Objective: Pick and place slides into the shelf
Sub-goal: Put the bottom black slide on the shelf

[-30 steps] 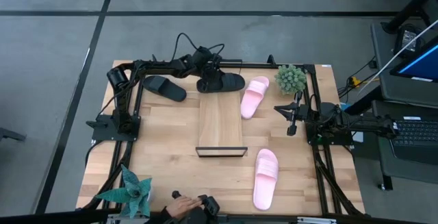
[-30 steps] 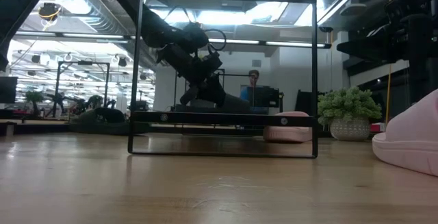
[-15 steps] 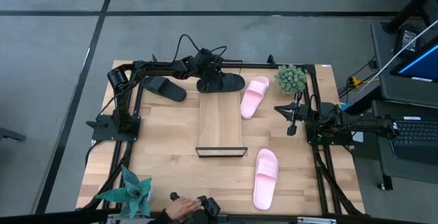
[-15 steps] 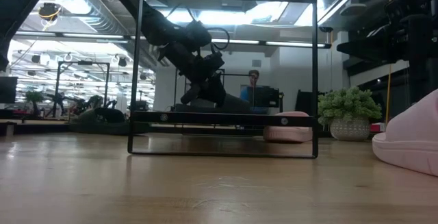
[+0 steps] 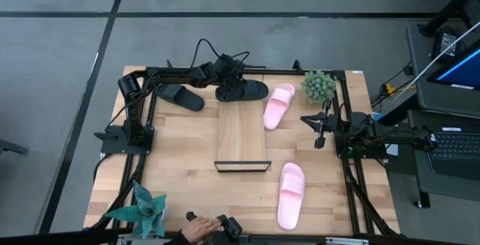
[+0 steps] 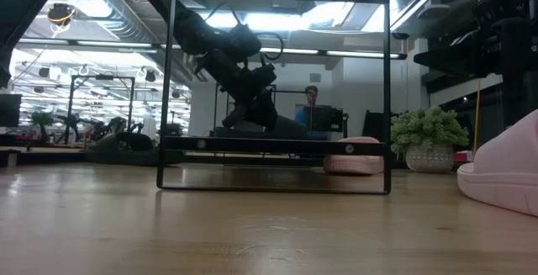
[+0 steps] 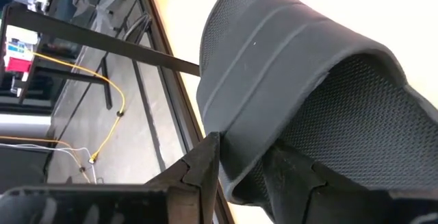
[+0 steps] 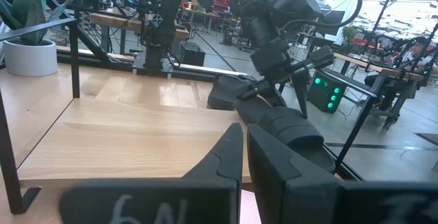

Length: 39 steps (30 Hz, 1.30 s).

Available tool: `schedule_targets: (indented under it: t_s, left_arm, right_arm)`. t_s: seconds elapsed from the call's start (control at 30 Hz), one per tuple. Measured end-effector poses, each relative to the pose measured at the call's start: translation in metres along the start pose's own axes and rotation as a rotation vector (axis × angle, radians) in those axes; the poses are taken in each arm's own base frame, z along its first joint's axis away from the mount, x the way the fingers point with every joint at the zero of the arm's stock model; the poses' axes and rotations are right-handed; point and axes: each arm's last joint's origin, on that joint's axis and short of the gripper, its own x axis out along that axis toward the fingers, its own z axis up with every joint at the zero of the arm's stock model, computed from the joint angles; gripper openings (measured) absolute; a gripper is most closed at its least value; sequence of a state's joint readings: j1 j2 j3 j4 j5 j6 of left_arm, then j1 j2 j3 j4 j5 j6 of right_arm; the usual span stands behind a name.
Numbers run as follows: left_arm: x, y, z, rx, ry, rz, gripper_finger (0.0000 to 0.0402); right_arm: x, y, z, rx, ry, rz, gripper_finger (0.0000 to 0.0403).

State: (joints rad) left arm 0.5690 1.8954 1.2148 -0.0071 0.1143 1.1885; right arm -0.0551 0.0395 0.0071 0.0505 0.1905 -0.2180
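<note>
The shelf (image 5: 241, 132) board lies bare between its wire rails, a black slide (image 5: 244, 90) at its far end.

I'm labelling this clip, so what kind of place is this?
Most likely a robotics lab or workshop. Behind the table the low view shows an open industrial ceiling with strip lights, more workbenches and rigs, and a person seated at a monitor.

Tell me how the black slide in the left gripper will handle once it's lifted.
The black slide looks like thick moulded foam, so probably light and fairly stiff. The left gripper pinches only its rim edge, so it may sag or swing from that end. Its textured, matte surface suggests little slipping.
</note>
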Motion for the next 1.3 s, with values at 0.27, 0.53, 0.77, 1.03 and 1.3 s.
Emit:
schedule_targets:
  t_s: [0.27, 0.53, 0.77, 1.03, 1.3]
  left_arm:
    - [0.001, -0.002, 0.004, 0.002, 0.064, 0.025, 0.0100]
    - [0.001, -0.002, 0.004, 0.001, 0.067, 0.024, 0.0100]
    - [0.001, -0.003, 0.004, -0.017, 0.103, 0.030, 0.0100]
    - [-0.003, -0.004, 0.007, -0.019, 0.115, 0.020, 0.0100]
    - [-0.018, -0.001, 0.013, -0.037, 0.104, 0.001, 0.0100]
  right_arm:
    - [0.000, 0.000, 0.000, 0.000, 0.000, 0.000, 0.0026]
    - [0.000, 0.000, 0.000, 0.000, -0.001, 0.000, 0.0026]
    - [0.000, 0.000, 0.000, 0.000, -0.001, 0.000, 0.0026]
    - [0.000, 0.000, 0.000, 0.000, -0.001, 0.002, 0.0026]
    - [0.001, 0.001, -0.001, -0.004, 0.015, 0.012, 0.0026]
